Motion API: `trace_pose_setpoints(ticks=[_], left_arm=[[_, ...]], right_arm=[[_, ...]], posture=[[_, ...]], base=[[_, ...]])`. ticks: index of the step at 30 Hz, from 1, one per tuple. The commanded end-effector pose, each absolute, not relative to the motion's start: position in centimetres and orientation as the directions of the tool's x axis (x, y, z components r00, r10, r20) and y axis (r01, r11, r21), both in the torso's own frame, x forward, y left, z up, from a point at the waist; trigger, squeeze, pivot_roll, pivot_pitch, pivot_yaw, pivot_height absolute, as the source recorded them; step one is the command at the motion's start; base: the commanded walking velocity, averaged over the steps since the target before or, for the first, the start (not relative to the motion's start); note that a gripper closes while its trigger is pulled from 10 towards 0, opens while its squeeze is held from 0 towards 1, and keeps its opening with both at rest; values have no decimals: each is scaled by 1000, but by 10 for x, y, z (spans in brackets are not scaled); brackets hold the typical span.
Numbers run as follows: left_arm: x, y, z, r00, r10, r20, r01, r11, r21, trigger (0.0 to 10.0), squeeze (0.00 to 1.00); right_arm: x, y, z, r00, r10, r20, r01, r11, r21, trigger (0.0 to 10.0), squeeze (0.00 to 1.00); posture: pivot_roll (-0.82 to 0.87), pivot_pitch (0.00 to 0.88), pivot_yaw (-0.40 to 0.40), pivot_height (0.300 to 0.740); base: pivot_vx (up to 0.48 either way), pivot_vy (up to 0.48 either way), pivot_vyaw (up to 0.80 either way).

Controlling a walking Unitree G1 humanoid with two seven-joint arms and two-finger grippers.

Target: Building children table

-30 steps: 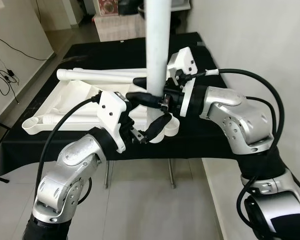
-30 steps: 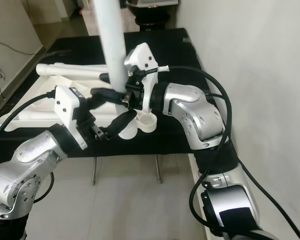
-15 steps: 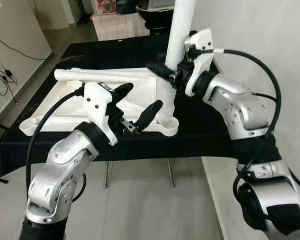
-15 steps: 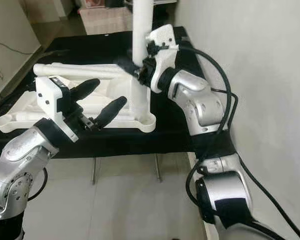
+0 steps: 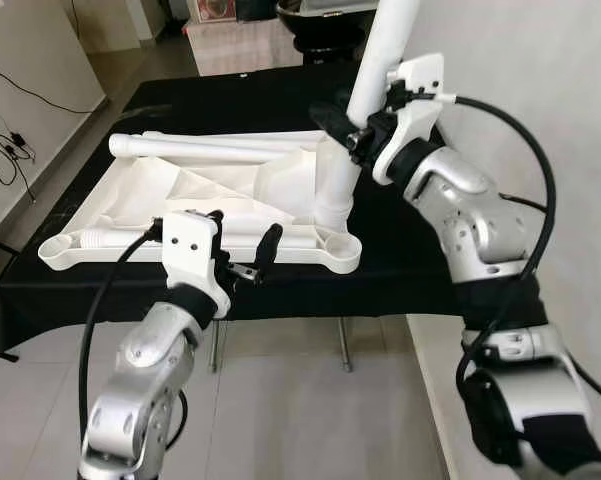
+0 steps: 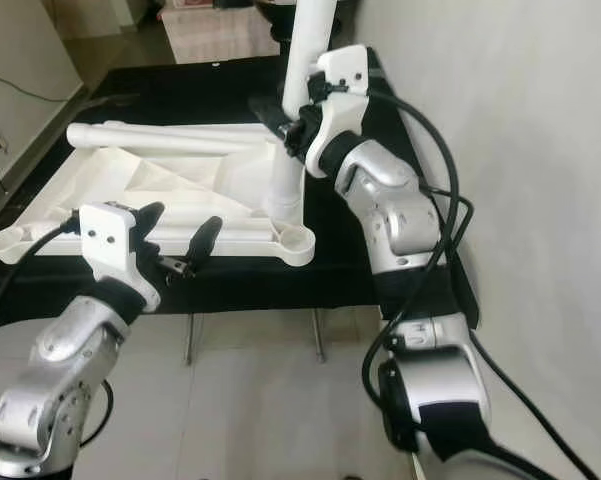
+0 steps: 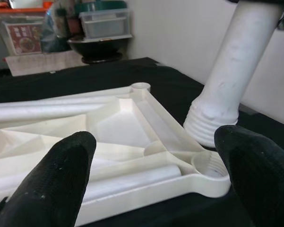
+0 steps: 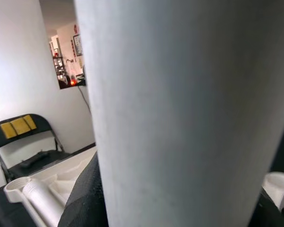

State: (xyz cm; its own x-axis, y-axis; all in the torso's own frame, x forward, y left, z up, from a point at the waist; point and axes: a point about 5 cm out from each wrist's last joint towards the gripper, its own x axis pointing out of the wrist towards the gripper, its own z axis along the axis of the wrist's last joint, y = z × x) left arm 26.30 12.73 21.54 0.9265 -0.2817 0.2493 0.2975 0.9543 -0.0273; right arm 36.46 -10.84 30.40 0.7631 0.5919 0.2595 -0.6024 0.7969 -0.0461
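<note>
Right gripper clamped on table leg; left gripper spread at front edge.

The right gripper (image 5: 352,135), arm bent at the elbow and reaching forward, pinches the tilted white table leg (image 5: 365,100), whose threaded end hangs above the upturned white table panel (image 5: 160,185) near its corner socket (image 5: 342,243). The left gripper (image 5: 242,250), fingers apart, hovers before the panel on the black tabletop (image 5: 400,255).
</note>
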Motion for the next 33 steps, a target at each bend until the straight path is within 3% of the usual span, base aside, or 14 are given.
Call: trace_pose_setpoints(ticks=[1, 6, 9, 26, 29, 33], left_arm=[[263, 130, 211, 932, -279, 231, 296, 954, -42, 10000, 0], [263, 128, 209, 933, -273, 233, 290, 956, -37, 10000, 0], [262, 125, 207, 933, -276, 232, 292, 956, -36, 10000, 0], [254, 116, 194, 931, -310, 192, 324, 945, -42, 10000, 0], [249, 112, 185, 920, -362, 150, 367, 930, -11, 10000, 0], [244, 109, 176, 909, -401, 110, 402, 915, 13, 10000, 0]], right_arm=[[359, -104, 307, 740, 610, 282, -629, 777, -29, 10000, 0], [356, -99, 305, 720, 628, 295, -645, 762, -49, 10000, 0], [349, -94, 304, 665, 689, 288, -673, 720, -168, 10000, 0], [337, -94, 306, 581, 758, 296, -751, 639, -165, 10000, 0], [328, -97, 305, 493, 826, 273, -804, 552, -219, 10000, 0], [321, -101, 306, 435, 864, 252, -835, 492, -246, 10000, 0]], posture=[[-60, 87, 94, 740], [-62, 80, 96, 740], [-62, 74, 93, 740], [-57, 77, 98, 740], [-56, 84, 99, 740], [-56, 89, 100, 740]], base=[[247, 0, -800], [250, 0, 0], [247, 0, 642], [256, 0, 94], [86, 0, 0], [0, 0, 0]])
